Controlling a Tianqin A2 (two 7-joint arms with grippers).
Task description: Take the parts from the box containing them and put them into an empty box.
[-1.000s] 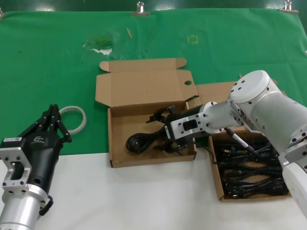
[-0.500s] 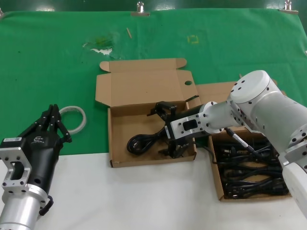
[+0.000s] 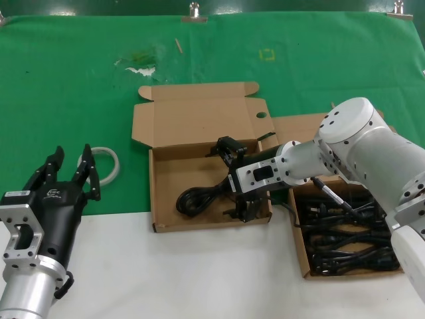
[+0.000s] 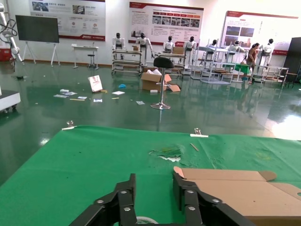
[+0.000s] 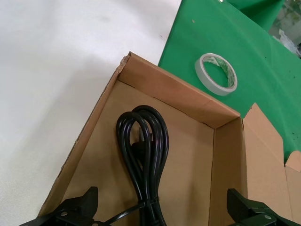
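Observation:
The empty box (image 3: 174, 166) stands open at the centre with its lid folded back. One black cord bundle (image 3: 196, 197) lies on its floor. My right gripper (image 3: 234, 178) hangs open over that bundle's plug end, one finger on each side, not gripping it. In the right wrist view the cord (image 5: 143, 150) lies between my wide-open right gripper (image 5: 162, 201) on the box floor (image 5: 188, 155). The box containing the parts (image 3: 302, 247) sits to the right, with a tangle of black cords (image 3: 345, 239), partly hidden by my right arm. My left gripper (image 3: 72, 159) is open and empty at the near left.
A whitish tape ring (image 3: 109, 163) lies on the green cloth just beyond my left gripper; it also shows in the right wrist view (image 5: 216, 74). The left wrist view shows my left gripper (image 4: 153, 188) and the box lid (image 4: 235, 188). White table runs along the front.
My right gripper has opened wide and let the cord bundle settle on the centre box's floor. My left gripper has gone from shut to open.

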